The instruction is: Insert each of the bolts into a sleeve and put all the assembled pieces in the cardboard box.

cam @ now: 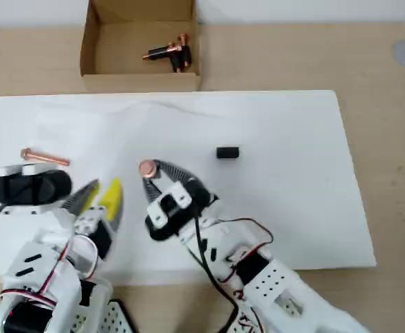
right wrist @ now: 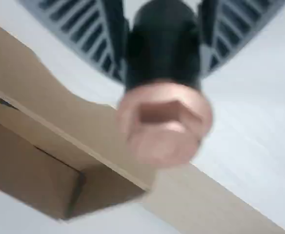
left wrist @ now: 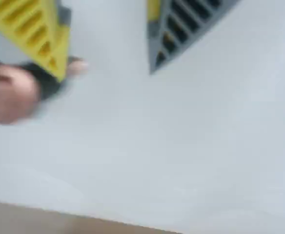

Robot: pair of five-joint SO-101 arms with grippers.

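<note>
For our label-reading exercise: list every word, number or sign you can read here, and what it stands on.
None readable: no print shows on the cardboard box, the white sheet, the loose sleeve or the sleeved bolt in the right pincer.

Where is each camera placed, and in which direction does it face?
High view: fixed above the table, looking down on the sheet and cardboard box; left hand and right hand show.
Left wrist view: on the left wrist, facing the sheet; the open left hand shows.
Right wrist view: on the right wrist, facing the box; the right hand grips a sleeved bolt.
Shared: box and sleeved bolt, high and right wrist views.
</note>
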